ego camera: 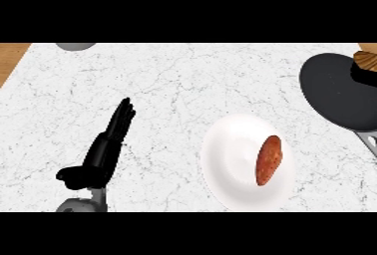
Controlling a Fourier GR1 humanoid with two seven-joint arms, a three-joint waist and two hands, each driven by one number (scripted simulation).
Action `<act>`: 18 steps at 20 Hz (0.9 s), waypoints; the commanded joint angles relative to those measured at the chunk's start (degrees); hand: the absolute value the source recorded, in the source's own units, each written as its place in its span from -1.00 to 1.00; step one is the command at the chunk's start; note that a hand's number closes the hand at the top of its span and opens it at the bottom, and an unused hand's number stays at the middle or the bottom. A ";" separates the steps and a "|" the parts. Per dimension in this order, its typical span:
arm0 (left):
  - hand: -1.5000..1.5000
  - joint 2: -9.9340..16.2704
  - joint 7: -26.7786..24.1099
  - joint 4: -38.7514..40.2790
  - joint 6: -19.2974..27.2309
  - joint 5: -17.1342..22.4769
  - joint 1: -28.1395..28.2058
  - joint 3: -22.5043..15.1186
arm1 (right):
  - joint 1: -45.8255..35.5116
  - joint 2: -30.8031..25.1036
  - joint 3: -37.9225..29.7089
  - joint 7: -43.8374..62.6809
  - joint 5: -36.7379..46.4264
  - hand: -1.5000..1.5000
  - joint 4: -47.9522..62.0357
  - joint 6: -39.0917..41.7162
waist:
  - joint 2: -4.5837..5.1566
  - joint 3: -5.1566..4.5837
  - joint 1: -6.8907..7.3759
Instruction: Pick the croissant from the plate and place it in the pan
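White marble desk (169, 84), wood showing at far corners. At seven o'clock, left robot hand (106, 144), fingers straight, holding nothing. At five o'clock, white plate (232, 149) with croissant (269, 160) lying on its right half. At two o'clock, dark pan (335, 92), well apart from plate. Right robot hand out of sight.

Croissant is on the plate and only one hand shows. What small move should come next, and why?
Probably bring the right robot hand into view above the croissant. It lies untouched on the right side of the white plate, the dark pan sits beyond at the right, and the left robot hand rests open, well left of the plate.
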 commanded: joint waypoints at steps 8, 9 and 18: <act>0.00 -0.61 -2.75 2.92 -0.48 -0.84 -0.58 -0.64 | -5.87 -6.22 -1.64 0.50 -2.97 -1.00 19.50 24.40 | 0.92 0.12 1.85; 0.00 -0.78 -0.80 1.57 -1.38 0.33 -0.56 -1.07 | -6.07 -5.97 -2.41 -0.79 -3.94 -1.00 20.13 25.60 | 0.87 0.19 2.08; 0.00 -1.25 0.18 1.21 -0.11 -0.11 -1.93 -0.35 | -5.79 -3.48 -10.70 -14.93 -12.33 -1.00 17.40 16.84 | 0.79 0.26 1.47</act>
